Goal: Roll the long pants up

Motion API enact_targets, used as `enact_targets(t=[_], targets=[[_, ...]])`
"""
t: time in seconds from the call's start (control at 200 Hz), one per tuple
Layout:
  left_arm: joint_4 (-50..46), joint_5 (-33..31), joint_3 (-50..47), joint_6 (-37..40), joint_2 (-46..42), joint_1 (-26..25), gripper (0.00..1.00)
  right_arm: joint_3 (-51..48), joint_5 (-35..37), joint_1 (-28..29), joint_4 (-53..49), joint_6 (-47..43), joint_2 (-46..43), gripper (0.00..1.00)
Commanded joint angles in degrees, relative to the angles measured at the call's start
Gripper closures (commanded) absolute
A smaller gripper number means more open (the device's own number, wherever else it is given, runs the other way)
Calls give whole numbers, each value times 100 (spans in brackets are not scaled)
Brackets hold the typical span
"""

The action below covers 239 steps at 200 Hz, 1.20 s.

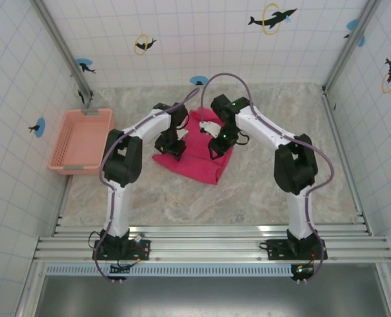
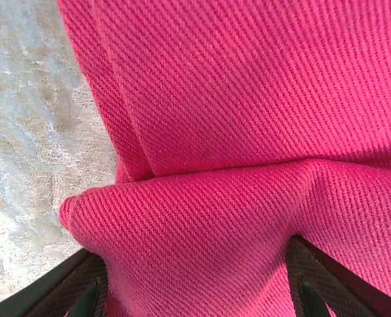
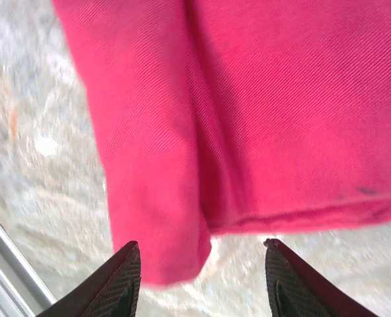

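The pants (image 1: 194, 157) are lying in a folded heap on the table (image 1: 248, 195), out in front of both arm bases. The basket (image 1: 83, 140) is sitting well apart from the pants, on the left arm's side, by the wall.

The left gripper (image 1: 171, 146) is pressing down on the pants' left edge. In the left wrist view its 2 fingers (image 2: 83, 294) are standing wide apart, and a raised fold of the pants (image 2: 248, 132) is bulging between them. The left gripper (image 2: 195, 290) is not pinching that fold tight. Bare table is showing beside the pants' edge there.

The right gripper (image 1: 216, 146) is hovering over the pants' right side. In the right wrist view, its fingers (image 3: 124, 281) are also spreading wide. The right gripper (image 3: 202, 267) is hanging just past an edge of the pants (image 3: 281, 99), where a folded corner is reaching down between the fingers. Whether the fingers are touching the pants cannot be told.
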Motion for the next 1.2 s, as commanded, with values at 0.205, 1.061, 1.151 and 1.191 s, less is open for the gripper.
enact_targets(t=[0.205,1.061,1.151,1.191], targets=[[128,-117,156,160,539,9,29,-1590,2237,1863,1518,-1100,-304,44],[-83,6,182,567,385,13,28,-643,2161,1531,1495,-1073,1718,89],[-92,-4,207,565,315,16,27,-757,1847,1537,1427,-1129,1479,96],[-97,-10,229,570,286,17,27,-832,1673,1556,1399,-1163,1338,97]])
